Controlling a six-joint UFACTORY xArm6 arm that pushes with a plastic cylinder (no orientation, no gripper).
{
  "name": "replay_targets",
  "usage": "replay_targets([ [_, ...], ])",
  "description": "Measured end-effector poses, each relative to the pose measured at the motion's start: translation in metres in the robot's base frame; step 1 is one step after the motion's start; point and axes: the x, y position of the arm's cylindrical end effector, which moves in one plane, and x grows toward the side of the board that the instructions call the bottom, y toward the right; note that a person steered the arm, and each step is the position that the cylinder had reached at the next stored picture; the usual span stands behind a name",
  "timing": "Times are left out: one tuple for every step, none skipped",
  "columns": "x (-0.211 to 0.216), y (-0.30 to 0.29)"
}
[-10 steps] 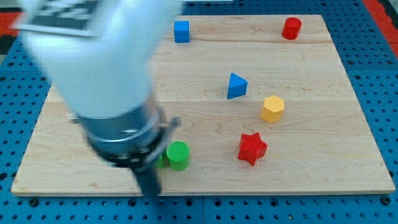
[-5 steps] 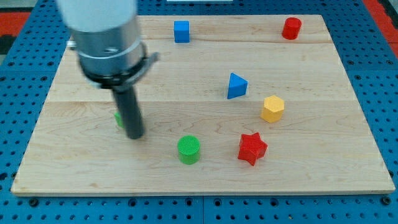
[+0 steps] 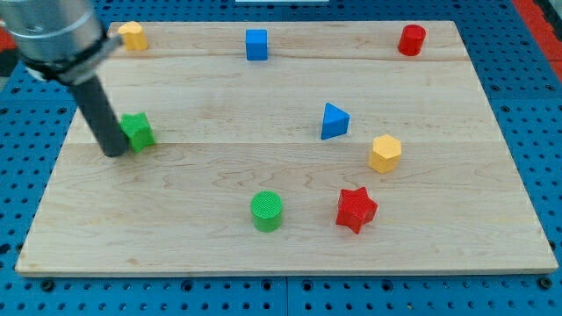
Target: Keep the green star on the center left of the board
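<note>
One green star [image 3: 136, 130] at the board's [image 3: 263, 254] center left touches my tip [image 3: 114, 153]; rod partly hides it, no gripper fitted.

No text, label, brand, number or sign can be read anywhere in this view. The blocks, the wooden board and the blue perforated tabletop carry no writing, and the arm at the view's top left shows no readable mark.

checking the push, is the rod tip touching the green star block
Cannot tell. In the camera view my tip sits right against the view's left side of the green star block, with no visible gap, but contact isn't plain.
</note>
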Motion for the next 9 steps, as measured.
replay_targets([
  [-0.018,-0.007],
  [0.032,-0.004],
  [0.026,0.035],
  [-0.007,0.077],
  [-0.009,0.054],
  [-0.008,0.041],
  [-0.013,0.011],
  [-0.018,0.007],
  [-0.018,0.013],
])
